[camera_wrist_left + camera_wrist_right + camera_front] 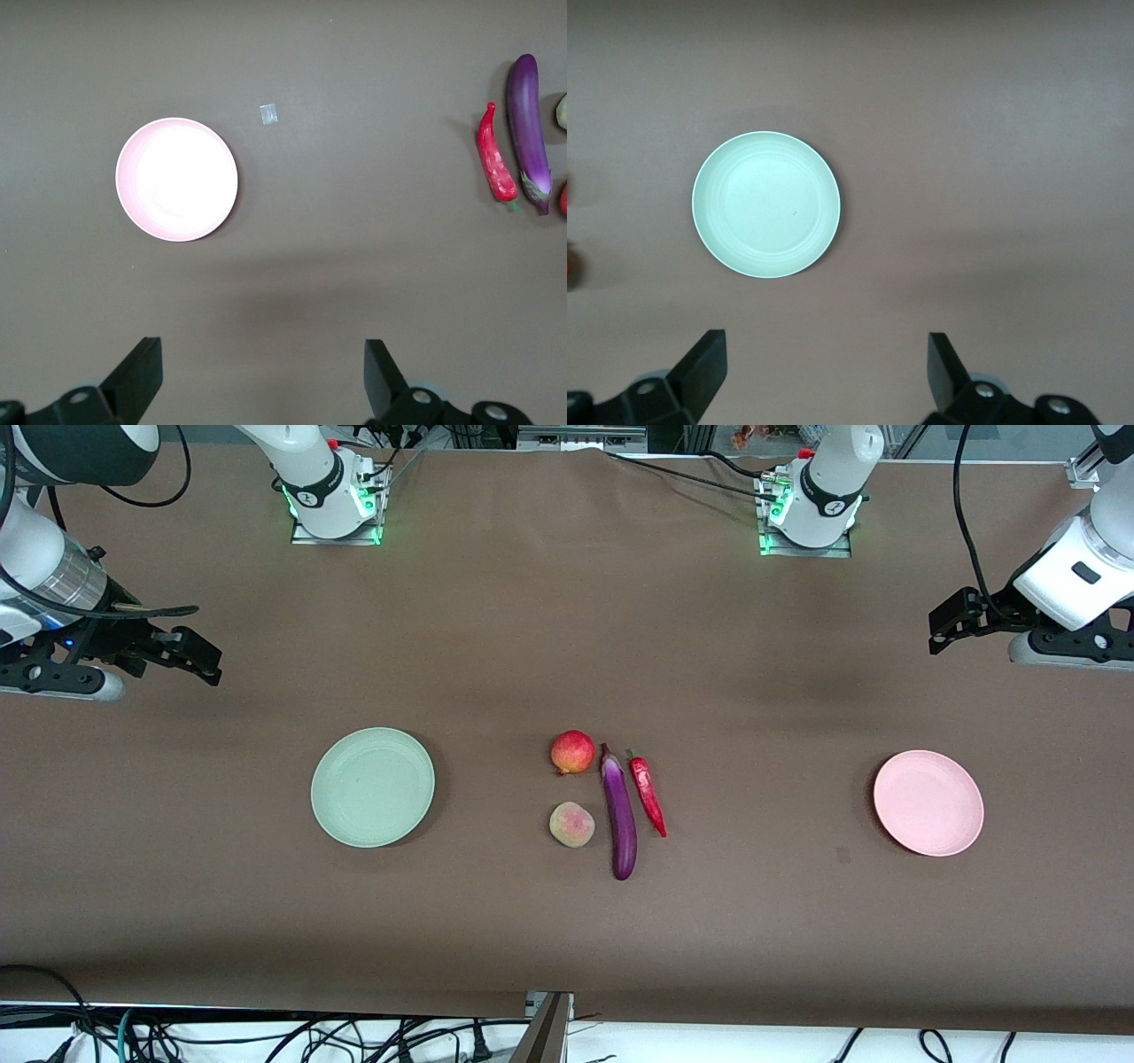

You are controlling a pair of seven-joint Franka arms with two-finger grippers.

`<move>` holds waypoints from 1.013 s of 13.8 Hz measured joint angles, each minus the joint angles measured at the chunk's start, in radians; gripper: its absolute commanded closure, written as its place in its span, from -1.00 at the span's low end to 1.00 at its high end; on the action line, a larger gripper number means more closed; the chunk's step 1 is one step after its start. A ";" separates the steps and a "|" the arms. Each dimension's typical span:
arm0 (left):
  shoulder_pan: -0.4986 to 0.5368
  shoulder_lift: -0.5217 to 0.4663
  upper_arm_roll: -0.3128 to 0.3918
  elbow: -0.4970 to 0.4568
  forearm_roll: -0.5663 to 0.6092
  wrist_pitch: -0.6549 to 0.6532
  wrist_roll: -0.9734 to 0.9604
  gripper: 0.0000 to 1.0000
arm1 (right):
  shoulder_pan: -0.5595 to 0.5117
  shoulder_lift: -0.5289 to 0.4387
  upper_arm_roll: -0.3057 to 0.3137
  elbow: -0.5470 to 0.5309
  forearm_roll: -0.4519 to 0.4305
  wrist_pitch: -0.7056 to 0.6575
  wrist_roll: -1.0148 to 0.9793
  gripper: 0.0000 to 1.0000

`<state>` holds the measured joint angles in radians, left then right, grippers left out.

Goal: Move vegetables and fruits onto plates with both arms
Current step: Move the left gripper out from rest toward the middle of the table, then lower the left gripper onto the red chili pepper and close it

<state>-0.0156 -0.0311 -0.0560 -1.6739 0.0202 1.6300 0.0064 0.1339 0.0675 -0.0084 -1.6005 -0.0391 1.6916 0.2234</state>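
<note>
Both arms wait raised over the table (567, 620) ends: left gripper (263, 376) and right gripper (826, 372) spread wide, empty.

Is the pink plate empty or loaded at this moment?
Empty. The pink plate shows only bare surface in the front and left wrist views; the eggplant, chili and both fruits lie on the table mid-way.

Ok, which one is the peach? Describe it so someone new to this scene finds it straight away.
Start at the brown table and find the produce cluster midway between the green plate and pink plate. The peach lies beside the purple eggplant, nearer the front camera than the red fruit. It is the only pale, pinkish-yellow round item.
</note>
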 measured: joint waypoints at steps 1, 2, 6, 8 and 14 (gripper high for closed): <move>0.001 0.001 0.000 0.003 0.000 0.000 0.000 -1.00 | 0.000 0.000 0.000 0.000 0.001 0.000 0.000 -1.00; 0.003 0.005 0.000 0.010 0.000 0.000 0.000 -1.00 | 0.000 0.000 0.000 0.000 0.002 0.000 0.000 -1.00; 0.017 0.031 0.000 0.036 0.000 0.000 0.000 -1.00 | 0.001 0.000 0.001 0.000 0.002 0.000 0.000 -1.00; 0.016 0.043 -0.004 0.037 0.000 0.000 0.000 -1.00 | 0.001 0.000 0.001 0.000 0.002 0.000 0.000 -1.00; -0.004 0.148 -0.027 0.037 0.000 -0.005 -0.001 -1.00 | 0.001 0.001 0.001 -0.001 0.002 0.000 0.000 -1.00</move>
<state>-0.0195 0.1169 -0.0834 -1.6365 0.0198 1.6248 0.0052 0.1351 0.0681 -0.0075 -1.6011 -0.0369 1.6915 0.2234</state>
